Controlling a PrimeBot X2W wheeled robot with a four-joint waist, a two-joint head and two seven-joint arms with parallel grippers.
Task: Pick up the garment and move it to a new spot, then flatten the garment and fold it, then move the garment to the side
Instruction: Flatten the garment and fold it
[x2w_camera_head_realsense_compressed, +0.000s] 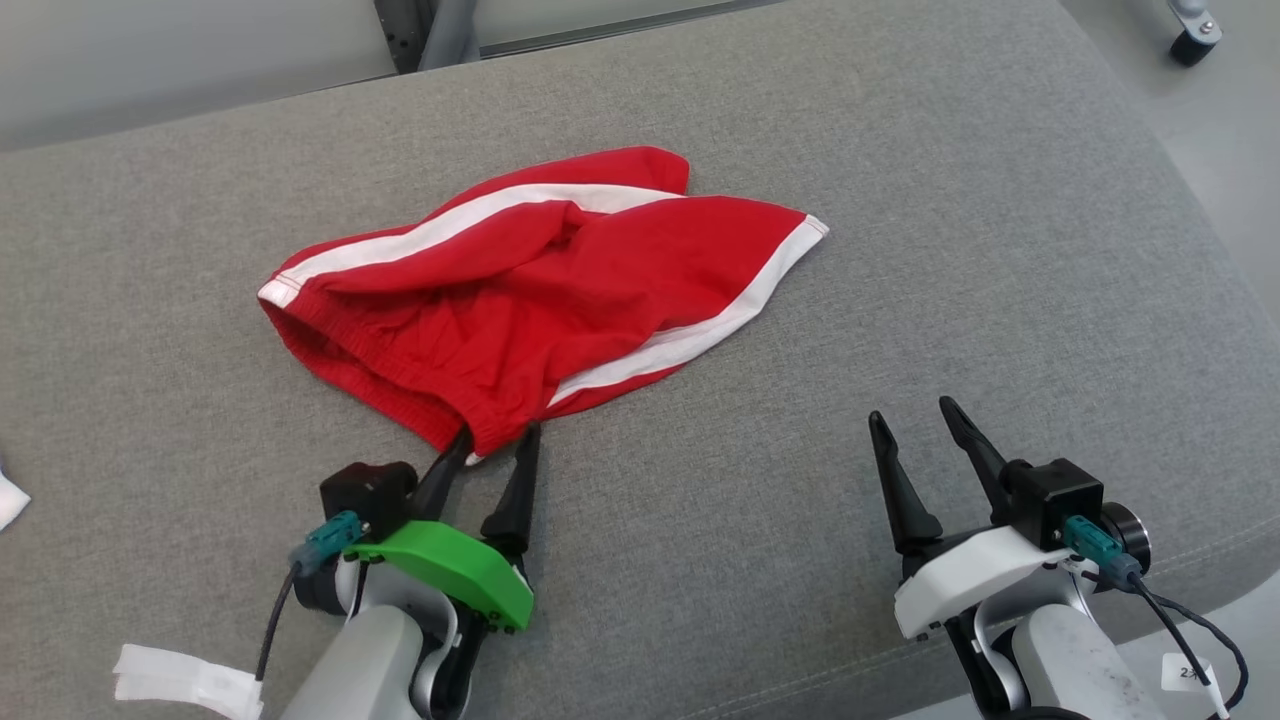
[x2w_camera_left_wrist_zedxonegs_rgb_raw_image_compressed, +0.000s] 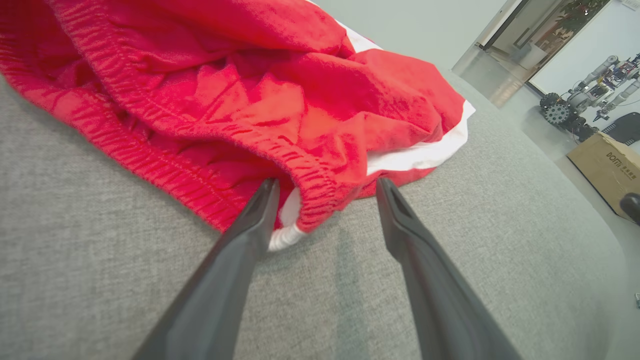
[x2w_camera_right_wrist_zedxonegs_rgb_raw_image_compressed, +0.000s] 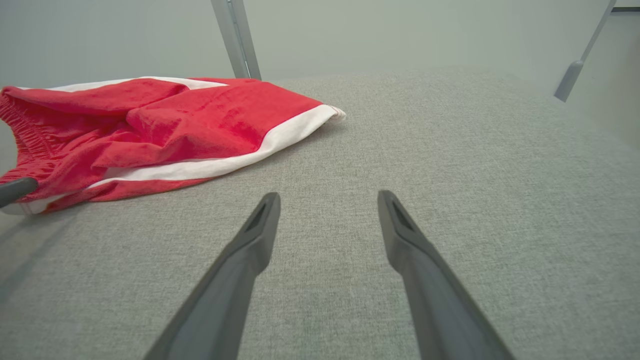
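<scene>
The garment (x2w_camera_head_realsense_compressed: 540, 290) is a pair of red shorts with white side stripes, lying crumpled on the grey cushioned surface (x2w_camera_head_realsense_compressed: 900, 250). Its elastic waistband faces me. My left gripper (x2w_camera_head_realsense_compressed: 497, 437) stands open with its two fingertips on either side of the waistband's near corner. In the left wrist view that corner of the garment (x2w_camera_left_wrist_zedxonegs_rgb_raw_image_compressed: 310, 210) sits between the open fingers of the left gripper (x2w_camera_left_wrist_zedxonegs_rgb_raw_image_compressed: 325, 187), with the end of a white side stripe beside the left finger. My right gripper (x2w_camera_head_realsense_compressed: 923, 418) is open over bare fabric to the right, apart from the garment (x2w_camera_right_wrist_zedxonegs_rgb_raw_image_compressed: 165, 130); the right gripper (x2w_camera_right_wrist_zedxonegs_rgb_raw_image_compressed: 327, 197) holds nothing.
A white tag (x2w_camera_head_realsense_compressed: 185, 680) lies at the near left edge and a white scrap (x2w_camera_head_realsense_compressed: 10, 497) at the far left. Beyond the surface to the right, the left wrist view shows a cardboard box (x2w_camera_left_wrist_zedxonegs_rgb_raw_image_compressed: 607, 172) and another wheeled robot (x2w_camera_left_wrist_zedxonegs_rgb_raw_image_compressed: 580, 102) on the floor. A metal post (x2w_camera_right_wrist_zedxonegs_rgb_raw_image_compressed: 236, 37) stands behind.
</scene>
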